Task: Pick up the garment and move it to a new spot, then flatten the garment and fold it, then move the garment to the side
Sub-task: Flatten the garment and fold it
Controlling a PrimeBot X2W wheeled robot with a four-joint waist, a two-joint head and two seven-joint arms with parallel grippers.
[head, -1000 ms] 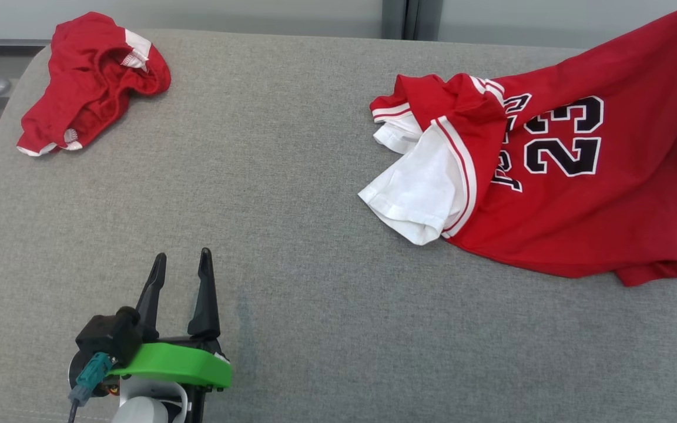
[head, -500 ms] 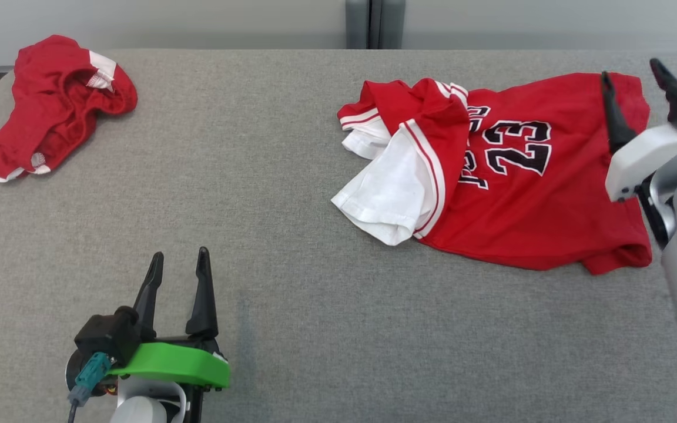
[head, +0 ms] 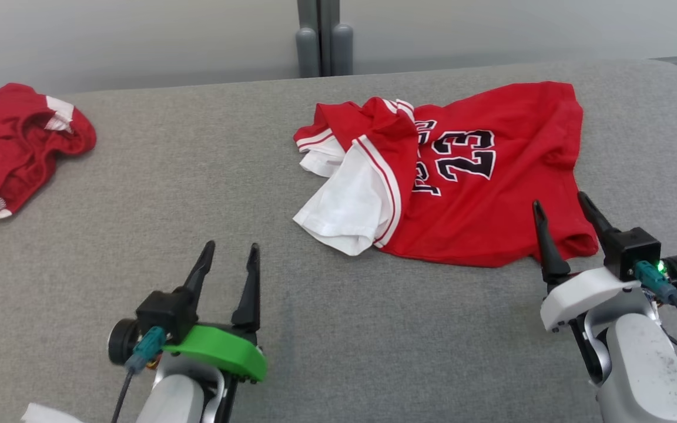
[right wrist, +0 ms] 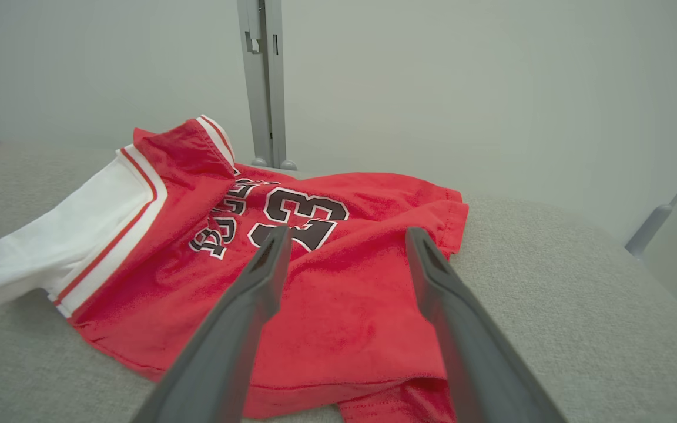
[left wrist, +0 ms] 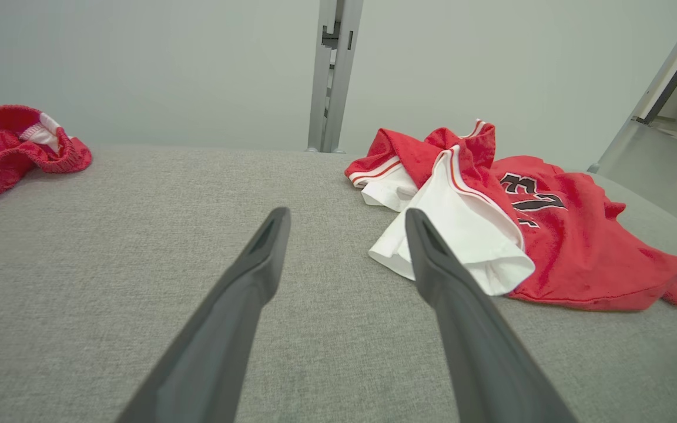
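At the lower right of the head view, the right gripper stood with its two dark fingers spread well apart and nothing between them. Its tips were level with the near hem of the jersey. In the right wrist view the same fingers framed the red cloth just below the printed number 23. Whether the tips touched the fabric could not be judged.

At the lower left, the left gripper was likewise released and empty. It was poised over bare grey padded surface, with the white sleeve near its right finger but apart from it.

The jersey lay rumpled right of centre, its upper part folded over so that the white sleeve spilled toward the robot's left. A second red garment lay bunched at the far left, well apart from the jersey. A grey post rose behind the surface.

**Reading.** The jersey appeared to be resting at its new spot, and flattening was judged to be the step in hand. One gripper faced each end of the garment, probably so that hem and sleeve could be pinched and drawn apart. The doubled-over shoulder was likely to need unfolding first, and thin cloth on a soft pad called for a low, shallow pinch.
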